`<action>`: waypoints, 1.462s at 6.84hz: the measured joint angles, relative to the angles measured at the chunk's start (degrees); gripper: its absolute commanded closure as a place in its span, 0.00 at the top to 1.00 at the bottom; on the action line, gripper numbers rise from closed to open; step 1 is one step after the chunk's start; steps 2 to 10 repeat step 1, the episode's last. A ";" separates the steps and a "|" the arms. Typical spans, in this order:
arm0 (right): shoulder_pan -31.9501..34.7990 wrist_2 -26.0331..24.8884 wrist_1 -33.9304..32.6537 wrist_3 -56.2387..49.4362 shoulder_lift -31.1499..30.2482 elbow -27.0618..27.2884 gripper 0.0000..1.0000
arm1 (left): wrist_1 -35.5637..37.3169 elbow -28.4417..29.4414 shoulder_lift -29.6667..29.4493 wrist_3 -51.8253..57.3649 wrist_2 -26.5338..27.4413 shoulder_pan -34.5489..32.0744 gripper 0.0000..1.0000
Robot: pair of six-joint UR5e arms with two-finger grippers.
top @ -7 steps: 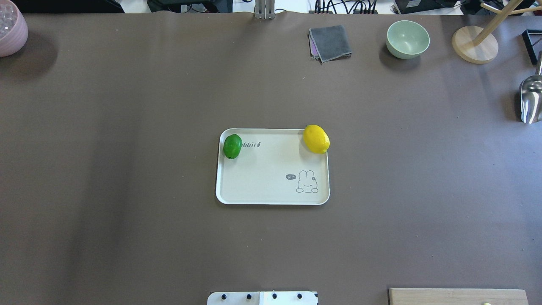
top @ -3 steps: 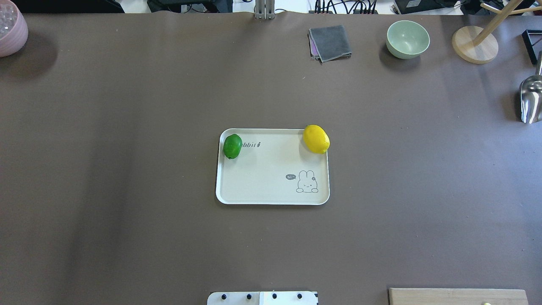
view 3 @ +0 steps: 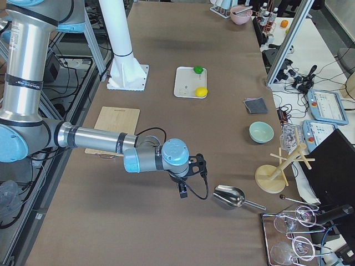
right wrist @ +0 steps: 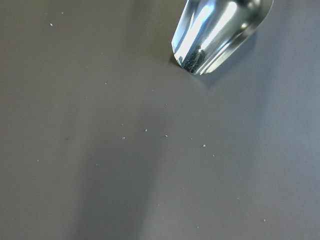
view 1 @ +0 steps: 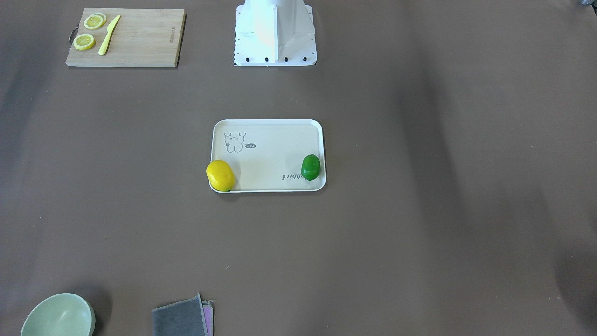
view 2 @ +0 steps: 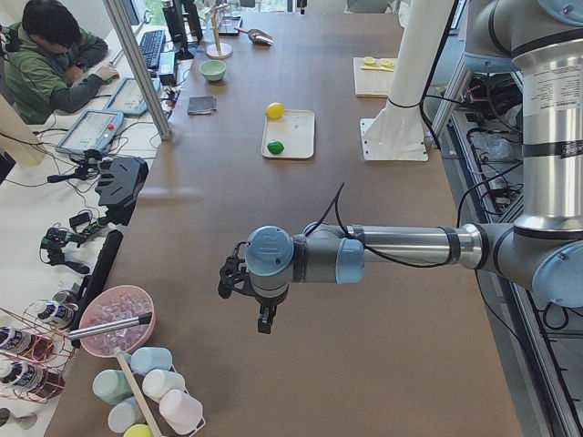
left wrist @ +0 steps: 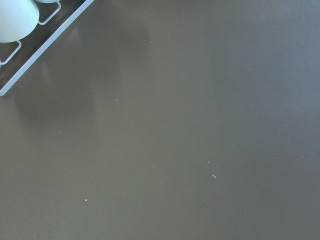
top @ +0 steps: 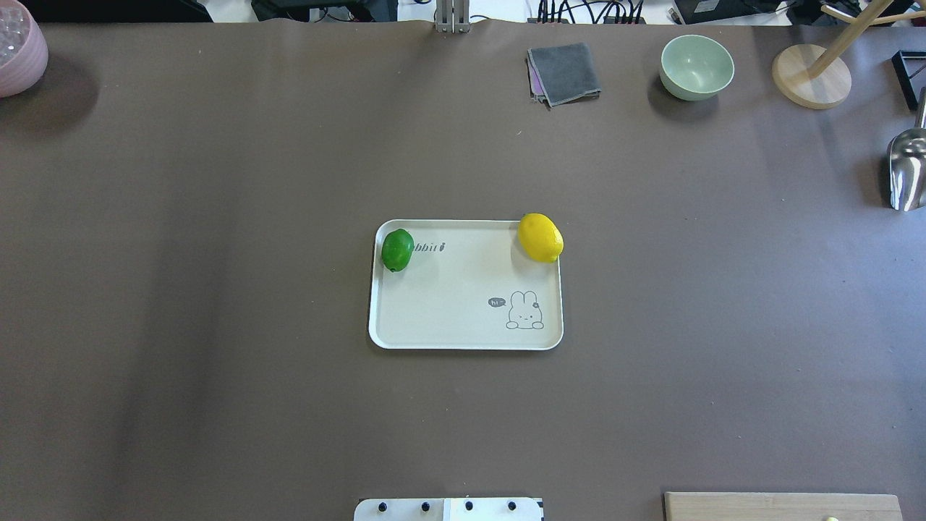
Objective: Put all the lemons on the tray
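While the left arm point(view 2: 392, 248) and right arm point(view 3: 100, 138) hang far from the tray point(top: 448, 304), jaws' opening impossible to tell, the yellow lemon point(top: 540, 237) crowds one tray corner's rim, the green lemon point(top: 397, 250) the adjacent corner, brown bench point(top: 217, 289) spreading wide around it.

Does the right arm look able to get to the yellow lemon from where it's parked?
Probably yes. The right gripper hangs beside the metal scoop, and only bare table lies between it and the yellow lemon at the tray corner. Nothing covers the lemon.
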 measured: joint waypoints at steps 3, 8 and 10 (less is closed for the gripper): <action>-0.09 0.00 0.00 0.00 -0.02 0.00 1.00 | -0.04 -0.08 0.28 0.04 -0.08 0.00 0.98; -0.09 0.00 0.00 0.00 -0.02 0.00 1.00 | -0.04 -0.08 0.28 0.04 -0.08 0.00 0.98; -0.09 0.00 0.00 0.00 -0.02 0.00 1.00 | -0.04 -0.08 0.28 0.04 -0.08 0.00 0.98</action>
